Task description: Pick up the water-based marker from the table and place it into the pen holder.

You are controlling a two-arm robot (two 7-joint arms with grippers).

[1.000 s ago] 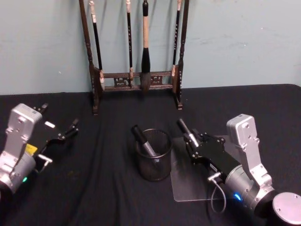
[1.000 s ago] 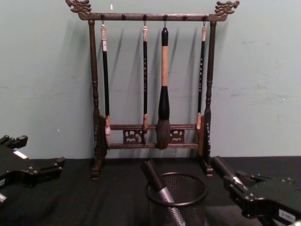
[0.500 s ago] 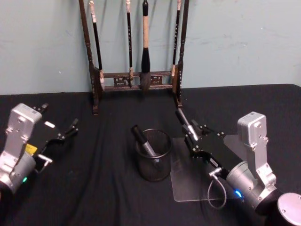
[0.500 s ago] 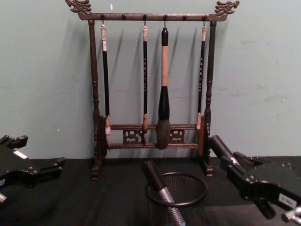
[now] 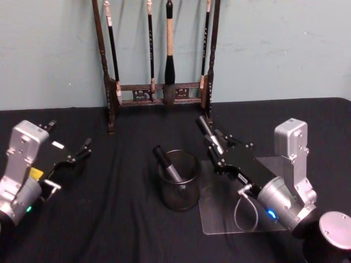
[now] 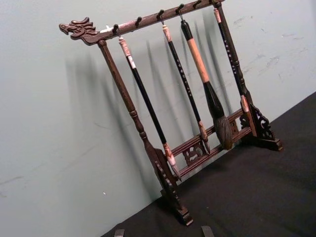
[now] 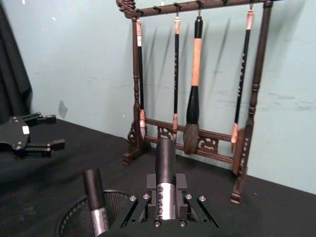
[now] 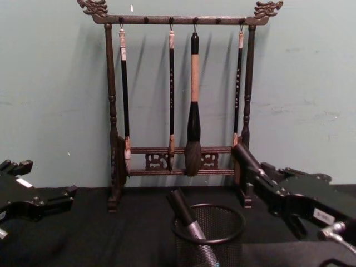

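Staged lab bench: black cloth, brush rack.

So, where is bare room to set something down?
Free: the cloth between the left end effector and the pen holder, and in front of the brush rack. Crowded: right of the holder, where the right end effector holds the marker.

Print on marker band illegible; no readable text.

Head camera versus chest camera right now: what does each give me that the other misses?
Head, not chest: the right arm's silver housing. Chest, not head: the dragon-head top bar of the brush rack. Both: the right hand shut on the marker near the pen holder, a second marker leaning inside it, the open left hand parked at left.
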